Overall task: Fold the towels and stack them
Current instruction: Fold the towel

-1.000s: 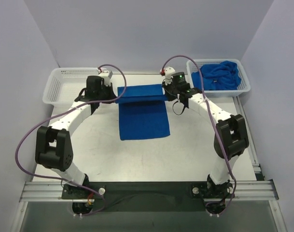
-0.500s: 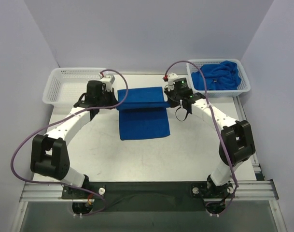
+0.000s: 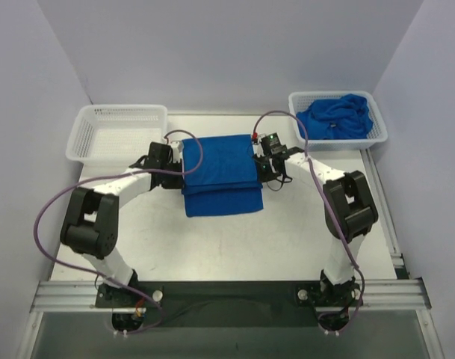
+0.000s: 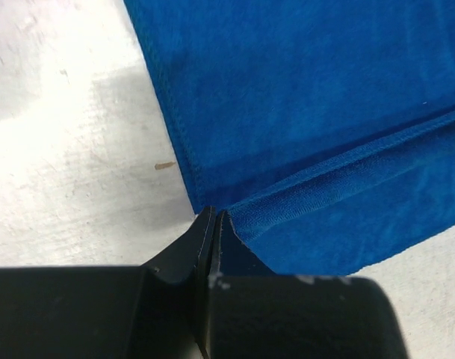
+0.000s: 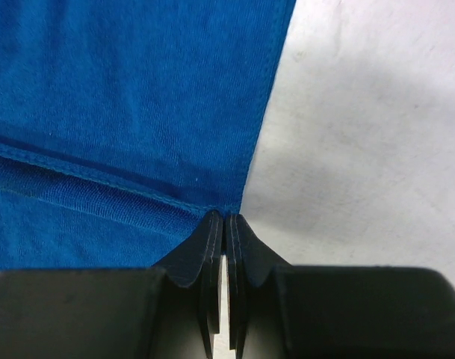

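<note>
- A second ago I held the far edge of the towel up near the far side of the table. Since then I have drawn it toward the near side, and both grippers have come down closer to the table.
- My left gripper is clenched on the left corner of that carried edge. The left wrist view shows the fingers pinched tight on the hem.
- My right gripper is likewise clamped on the right corner.
- The towel lies mid-table between my grippers. The top layer now covers most of the lower one, and a strip of lower layer shows at the near side. I judge this fold nearly laid but not yet let go.
- The left basket, far left, has nothing in it that I can see; I take it for the stacking place.
- The right basket, far right, holds a crumpled heap of towels, so much folding remains.
</note>
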